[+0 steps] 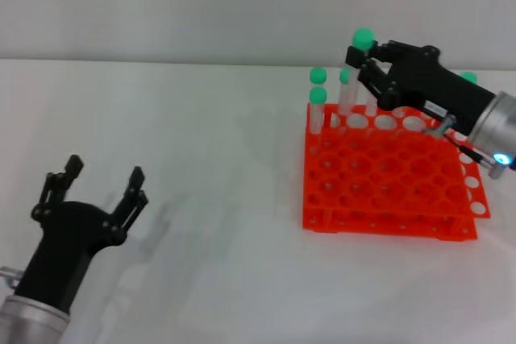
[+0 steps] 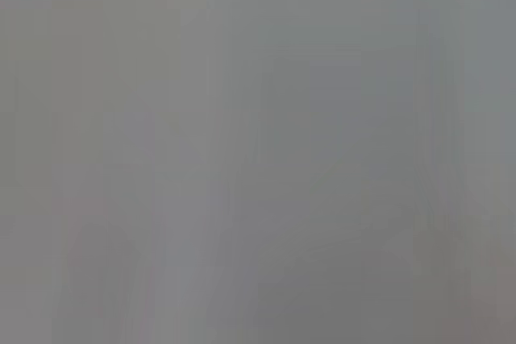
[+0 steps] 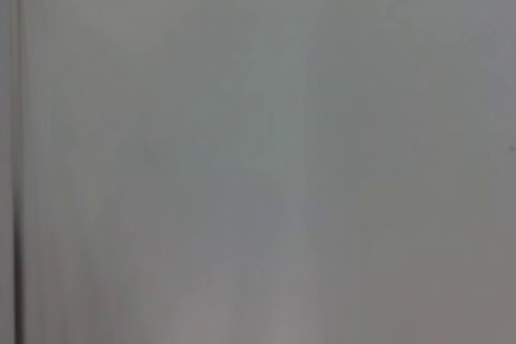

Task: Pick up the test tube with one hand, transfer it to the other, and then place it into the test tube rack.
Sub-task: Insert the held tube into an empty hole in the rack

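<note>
The right black multi-fingered claw (image 1: pixel 363 66), on its silver-white arm, reaches in from the right over the far edge of the bright orange plastic two-tier test tube rack (image 1: pixel 387 175) and is closed around the slender clear test tube with a round green cap (image 1: pixel 355 70), holding it upright above the rack's far row. Other green-capped clear tubes (image 1: pixel 318 102) stand in the far-left holes just beside it. The left black claw (image 1: pixel 105 179) hovers over the white tabletop (image 1: pixel 201 159) at near left, fingers spread wide and holding nothing, well apart from the rack.

Just a plain white table (image 1: pixel 201 142) (slightly glossy, soft shadows on it) with a bare pale grey wall (image 1: pixel 161 6) behind.
</note>
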Controlling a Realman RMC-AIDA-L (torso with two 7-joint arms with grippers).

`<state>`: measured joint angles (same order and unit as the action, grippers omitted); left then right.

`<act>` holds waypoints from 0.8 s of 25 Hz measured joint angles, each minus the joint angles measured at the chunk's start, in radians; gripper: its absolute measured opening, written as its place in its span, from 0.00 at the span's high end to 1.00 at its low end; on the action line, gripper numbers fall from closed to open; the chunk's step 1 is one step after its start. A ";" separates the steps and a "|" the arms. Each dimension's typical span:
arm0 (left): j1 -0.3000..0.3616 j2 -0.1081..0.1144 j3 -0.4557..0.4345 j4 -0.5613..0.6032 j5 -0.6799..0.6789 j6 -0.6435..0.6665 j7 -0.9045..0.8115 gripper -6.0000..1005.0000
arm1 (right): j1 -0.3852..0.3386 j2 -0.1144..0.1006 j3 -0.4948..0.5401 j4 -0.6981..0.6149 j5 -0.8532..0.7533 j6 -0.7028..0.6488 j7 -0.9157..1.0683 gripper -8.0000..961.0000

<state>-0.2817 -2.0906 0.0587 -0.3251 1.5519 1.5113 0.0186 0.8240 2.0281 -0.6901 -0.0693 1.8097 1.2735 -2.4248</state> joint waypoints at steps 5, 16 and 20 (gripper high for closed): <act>0.000 0.000 -0.016 0.009 0.000 0.000 -0.003 0.12 | 0.017 0.000 0.001 0.061 0.026 -0.038 -0.073 0.78; -0.015 0.000 -0.020 0.019 0.000 -0.007 -0.004 0.12 | 0.050 0.000 0.048 0.166 0.063 -0.088 -0.191 0.78; -0.014 0.000 -0.020 0.018 0.000 -0.006 -0.004 0.12 | 0.062 0.000 0.079 0.196 0.054 -0.102 -0.223 0.78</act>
<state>-0.2953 -2.0908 0.0386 -0.3067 1.5523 1.5048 0.0145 0.8860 2.0279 -0.6110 0.1268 1.8639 1.1716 -2.6474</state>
